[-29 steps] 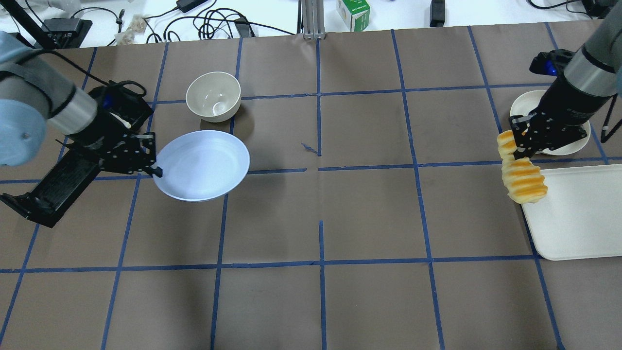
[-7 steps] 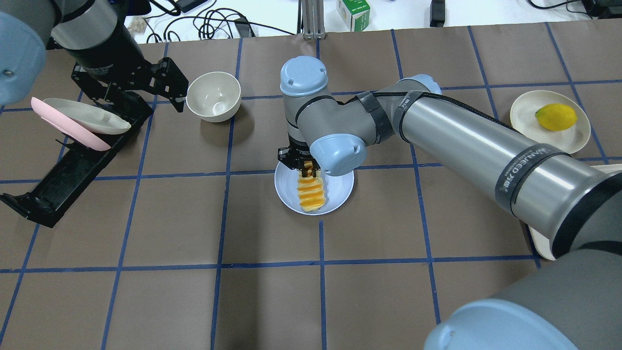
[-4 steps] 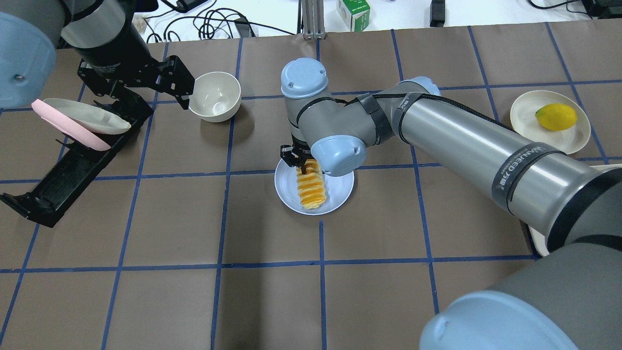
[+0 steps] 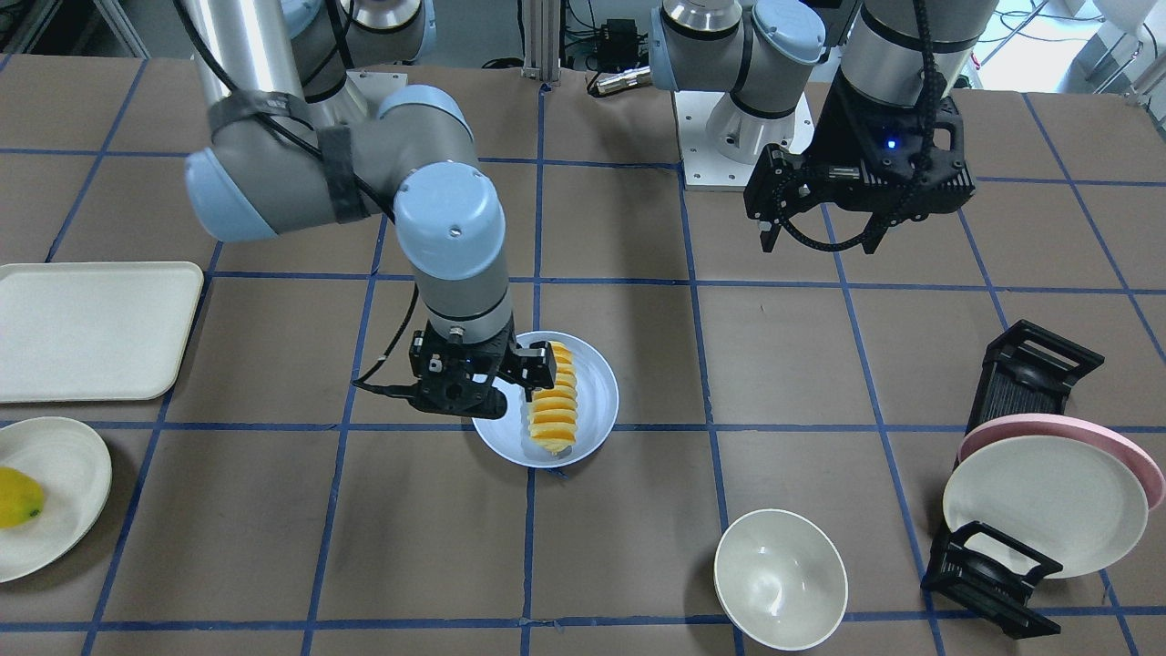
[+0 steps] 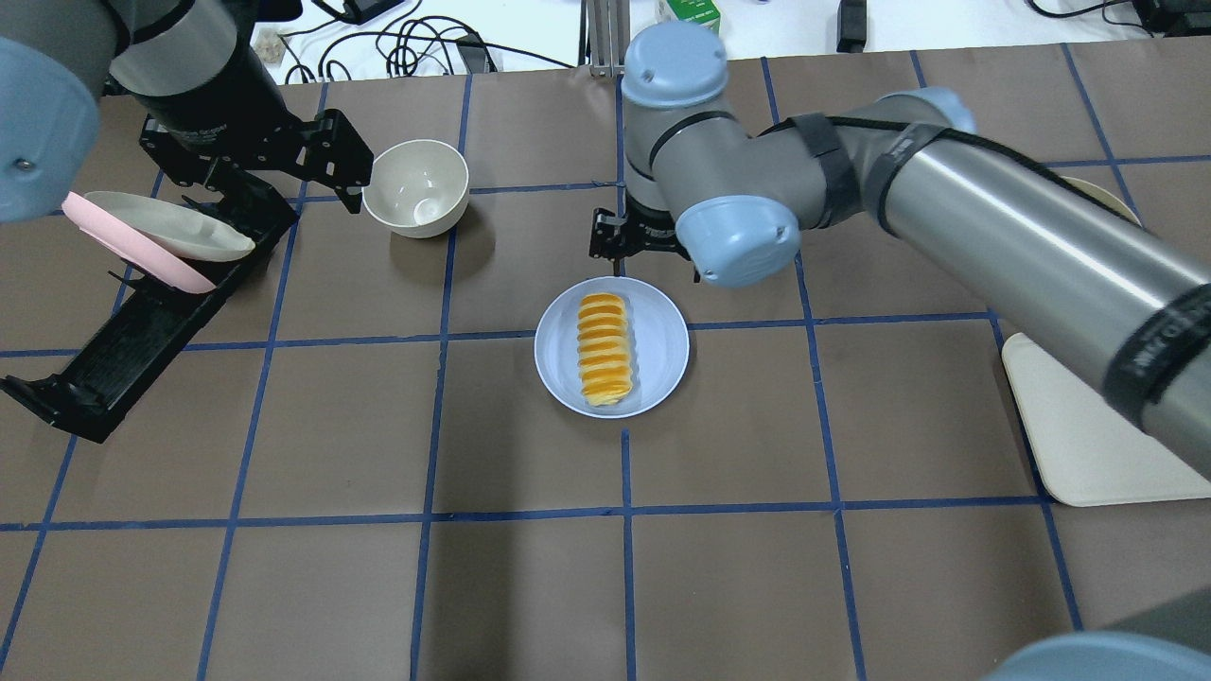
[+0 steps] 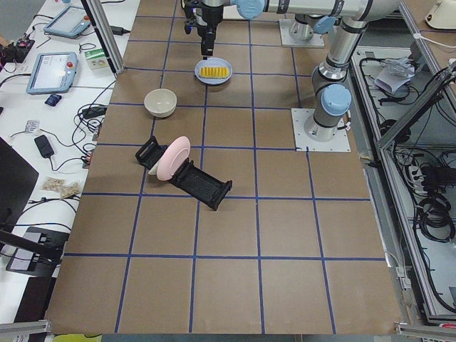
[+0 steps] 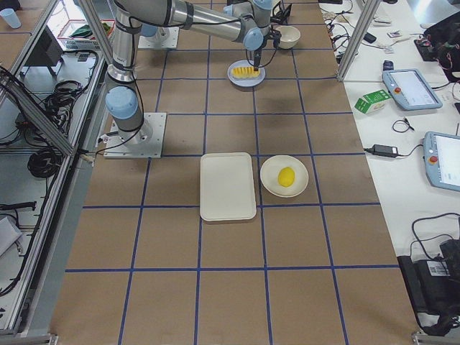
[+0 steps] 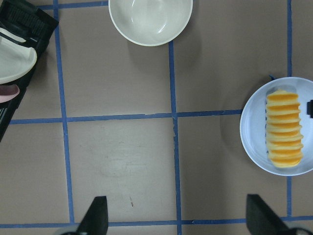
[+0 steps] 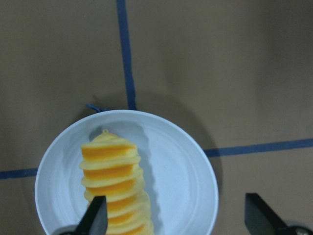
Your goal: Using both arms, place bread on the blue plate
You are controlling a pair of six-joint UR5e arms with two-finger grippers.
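Note:
The bread (image 5: 605, 350) lies flat along the middle of the blue plate (image 5: 664, 352) at the table's centre; both also show in the front view, bread (image 4: 551, 405) on plate (image 4: 597, 387). My right gripper (image 5: 643, 255) is open and empty, raised over the plate's far edge. Its wrist view shows the bread (image 9: 112, 188) on the plate (image 9: 181, 171) between its spread fingers (image 9: 98, 218). My left gripper (image 5: 260, 180) is open and empty, high up beside the white bowl. Its wrist view shows the bread (image 8: 283, 129) at the right edge.
A white bowl (image 5: 416, 186) stands left of centre at the back. A black rack (image 5: 132, 326) at the left holds a pink plate and a cream plate (image 5: 161, 227). A cream tray (image 4: 91, 328) and a cream plate with a yellow fruit (image 4: 18, 497) lie on my right side.
My right gripper has opened, let go of the bread and pulled up and back from the plate. The bread now lies flat on it. The left gripper has opened and moved up and aside.

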